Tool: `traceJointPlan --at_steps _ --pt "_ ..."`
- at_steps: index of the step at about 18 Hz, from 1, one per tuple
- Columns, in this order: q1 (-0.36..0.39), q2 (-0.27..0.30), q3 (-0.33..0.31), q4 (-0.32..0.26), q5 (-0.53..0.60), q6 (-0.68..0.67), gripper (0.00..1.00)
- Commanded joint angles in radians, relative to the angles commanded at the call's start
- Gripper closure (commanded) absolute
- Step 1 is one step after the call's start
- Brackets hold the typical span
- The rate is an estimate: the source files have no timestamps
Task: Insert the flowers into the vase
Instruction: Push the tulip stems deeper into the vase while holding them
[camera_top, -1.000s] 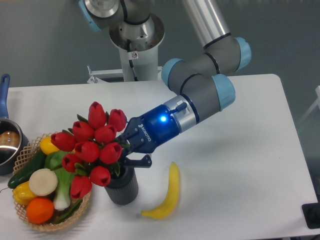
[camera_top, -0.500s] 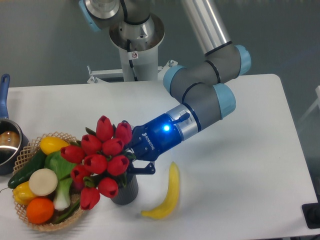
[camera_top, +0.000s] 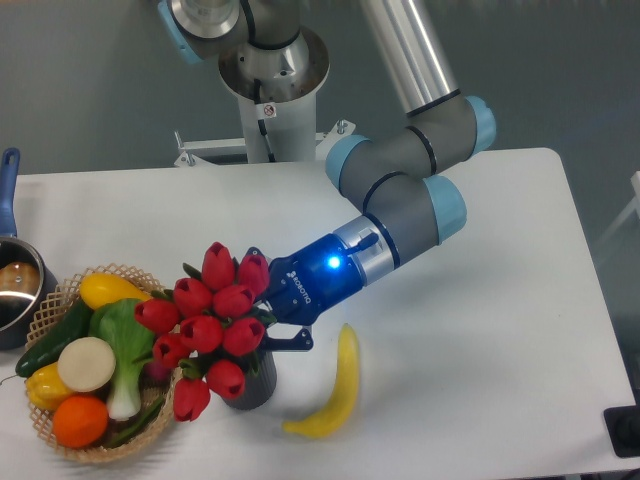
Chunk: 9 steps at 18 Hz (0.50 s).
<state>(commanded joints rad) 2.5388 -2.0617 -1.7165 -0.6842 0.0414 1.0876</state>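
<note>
Bananas are represented by a single yellow banana (camera_top: 333, 394) lying nearest the front edge of the white table (camera_top: 480, 330), just right of the vase (camera_top: 252, 385). At front left, a woven basket (camera_top: 60, 440) is filled with an orange, a lemon, a cucumber and leafy greens. The dark grey vase is seen just right of the basket, mostly hidden by the flowers (camera_top: 210, 320), whose red heads are spread above its mouth and tilted leftward. The stems are clamped by the gripper (camera_top: 268, 322), its fingers closed on them just above the vase. A pot (camera_top: 14, 285) is cut off at the left edge. Farther back, the arm's base is mounted.
</note>
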Motion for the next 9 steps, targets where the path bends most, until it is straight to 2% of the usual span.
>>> traceJointPlan --at_steps 9 --pt "-0.005 -0.008 -0.028 0.0 0.003 0.02 0.7"
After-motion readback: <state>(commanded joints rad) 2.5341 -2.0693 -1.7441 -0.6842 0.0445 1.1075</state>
